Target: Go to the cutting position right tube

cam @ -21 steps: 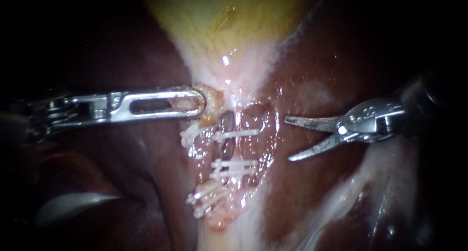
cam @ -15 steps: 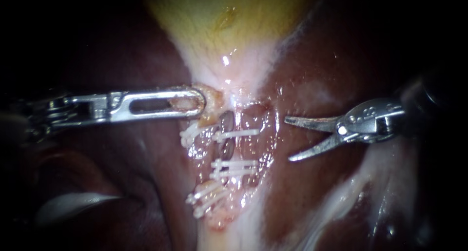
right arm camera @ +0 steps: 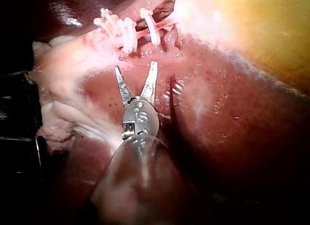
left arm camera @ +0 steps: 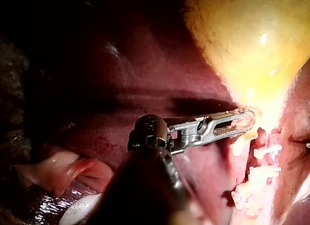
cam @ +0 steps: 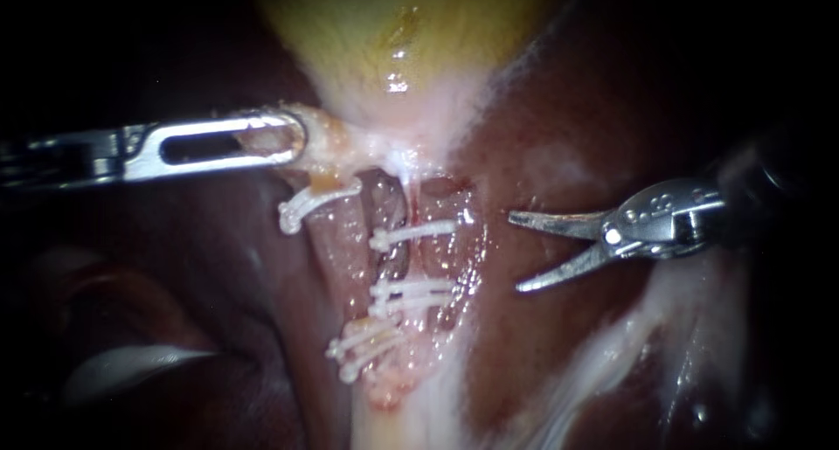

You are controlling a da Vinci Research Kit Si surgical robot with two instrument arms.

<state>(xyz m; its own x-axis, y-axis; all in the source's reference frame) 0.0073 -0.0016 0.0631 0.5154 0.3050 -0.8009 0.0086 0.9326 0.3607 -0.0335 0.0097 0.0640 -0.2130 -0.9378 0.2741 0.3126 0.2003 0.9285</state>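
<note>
My left instrument (cam: pixel 278 141) comes in from the left, its slotted jaws shut on pale tissue at the neck of the yellow gallbladder (cam: pixel 393 31). Below the neck run two tubes. The right tube (cam: pixel 433 262) carries one white clip (cam: pixel 418 233) above and two clips (cam: pixel 412 294) below. My right instrument (cam: pixel 514 251) has thin curved blades, open, standing right of that tube and apart from it, level with the bare stretch between the clips. In the right wrist view the blades (right arm camera: pixel 135 66) point at the clips (right arm camera: pixel 128 34). The left wrist view shows the left jaws (left arm camera: pixel 242 122) on the neck tissue.
Dark red liver (cam: pixel 568 109) lies on both sides of the tubes. The left tube bears an upper clip (cam: pixel 306 204) and several lower clips (cam: pixel 363 345). White fatty tissue (cam: pixel 612 354) runs down to the lower right.
My left instrument has moved up and to the left, pulling the gallbladder neck and the upper left clip with it and stretching the tubes. The right instrument has stayed in place, blades still open.
</note>
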